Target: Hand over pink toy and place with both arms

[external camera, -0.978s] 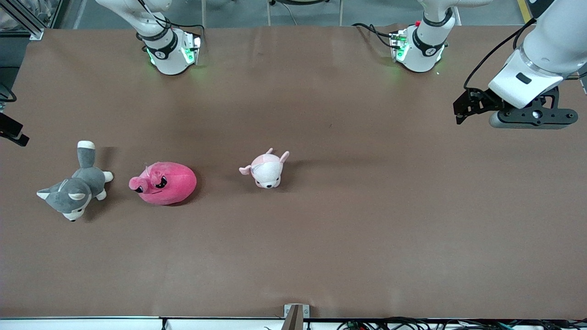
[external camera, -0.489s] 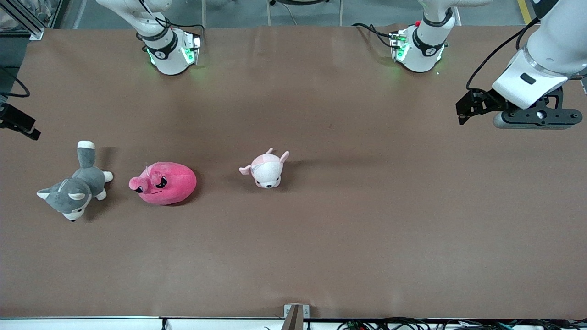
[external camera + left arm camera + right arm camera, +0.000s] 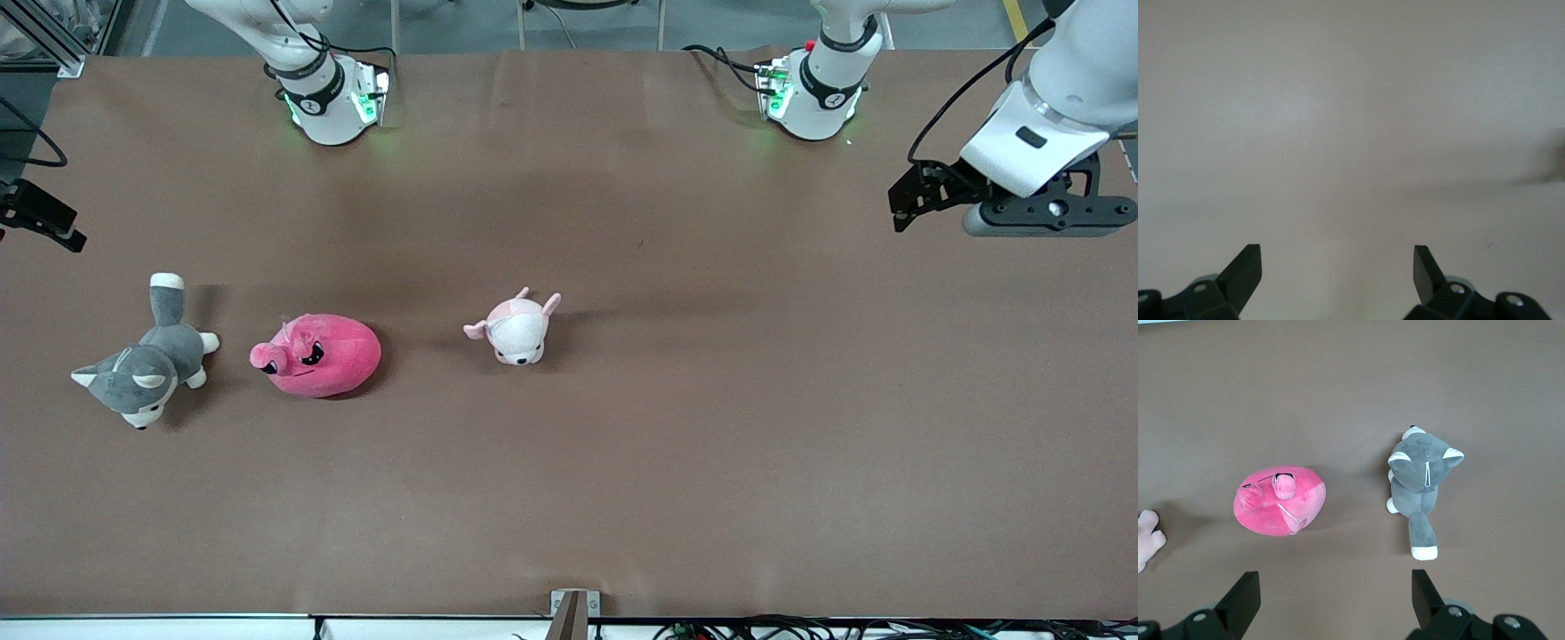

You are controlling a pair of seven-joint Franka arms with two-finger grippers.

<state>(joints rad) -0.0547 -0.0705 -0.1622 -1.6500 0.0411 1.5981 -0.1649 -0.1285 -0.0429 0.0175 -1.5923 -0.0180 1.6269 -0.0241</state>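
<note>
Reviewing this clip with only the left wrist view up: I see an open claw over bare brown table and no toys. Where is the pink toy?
Observer: The pink toy lies on the table toward the right arm's end, between a grey husky plush and a pale puppy plush, touching neither.
Operator: Is the other arm holding anything?
Observer: No. The right claw is open and empty, up over that end of the table, with the pink toy and the grey husky plush in its camera's sight.
Operator: Where is my claw relative to all this?
Observer: The left claw hangs over the left arm's end of the table, well apart from all three toys.
</note>
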